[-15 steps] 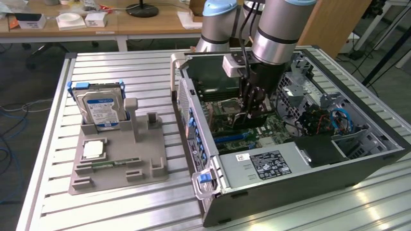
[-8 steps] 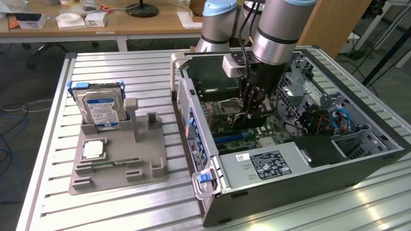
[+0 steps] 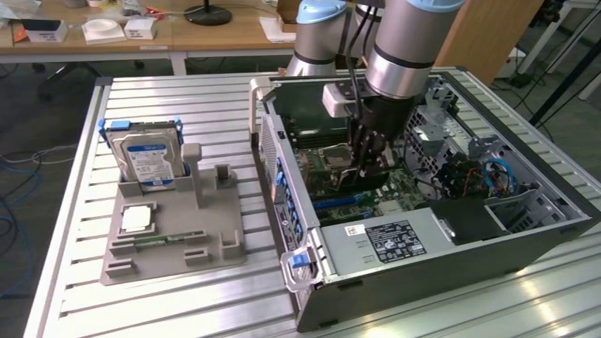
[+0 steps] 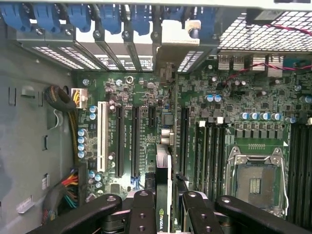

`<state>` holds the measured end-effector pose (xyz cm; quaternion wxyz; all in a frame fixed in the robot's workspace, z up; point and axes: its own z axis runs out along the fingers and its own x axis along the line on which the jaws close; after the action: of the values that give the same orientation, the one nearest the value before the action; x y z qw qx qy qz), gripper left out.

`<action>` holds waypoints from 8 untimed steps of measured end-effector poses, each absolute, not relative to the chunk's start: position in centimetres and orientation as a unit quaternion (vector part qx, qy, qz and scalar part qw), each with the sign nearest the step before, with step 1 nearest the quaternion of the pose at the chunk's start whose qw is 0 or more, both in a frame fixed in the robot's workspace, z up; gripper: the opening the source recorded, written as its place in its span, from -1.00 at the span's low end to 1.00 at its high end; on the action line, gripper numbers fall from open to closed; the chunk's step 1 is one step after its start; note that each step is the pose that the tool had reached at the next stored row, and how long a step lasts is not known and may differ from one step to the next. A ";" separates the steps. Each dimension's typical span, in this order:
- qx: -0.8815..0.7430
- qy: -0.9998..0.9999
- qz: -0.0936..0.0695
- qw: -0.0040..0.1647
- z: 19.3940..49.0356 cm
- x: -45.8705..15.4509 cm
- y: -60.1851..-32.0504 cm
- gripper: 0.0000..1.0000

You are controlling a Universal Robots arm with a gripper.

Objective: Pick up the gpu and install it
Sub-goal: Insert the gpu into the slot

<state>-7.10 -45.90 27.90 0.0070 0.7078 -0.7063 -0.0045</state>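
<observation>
One robot arm [image 3: 404,49], one pincer [image 4: 165,204], one gpu [image 4: 163,170] gripped in it. One open computer case [image 3: 451,271], holding one motherboard [image 4: 141,97], one CPU socket [image 4: 254,183], one white slot [image 4: 102,136], one power supply [image 3: 390,239]. On the counter [image 3: 188,91]: one grey holder [image 3: 221,246], carrying one hard drive [image 3: 146,158], one processor chip [image 3: 138,218], one RAM stick [image 3: 155,241].

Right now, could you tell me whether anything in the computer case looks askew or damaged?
Nothing stands out: the pincer holds the gpu edge-on above the motherboard, parallel to its slots; nothing looks bent.
</observation>
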 end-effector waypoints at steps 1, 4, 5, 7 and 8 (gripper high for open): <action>0.708 -0.706 -0.005 0.007 27.9 -7.1 -46.0 -0.47; 0.708 -0.706 -0.005 0.007 27.8 -7.3 -46.1 -0.47; 0.708 -0.706 -0.005 0.007 27.8 -7.4 -46.1 -0.47; 0.708 -0.706 -0.004 0.007 27.7 -7.9 -46.1 -0.47; 0.708 -0.706 -0.004 0.007 27.7 -7.9 -46.1 -0.47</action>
<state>-7.92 -46.10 27.70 0.0070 0.7079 -0.7063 -0.0045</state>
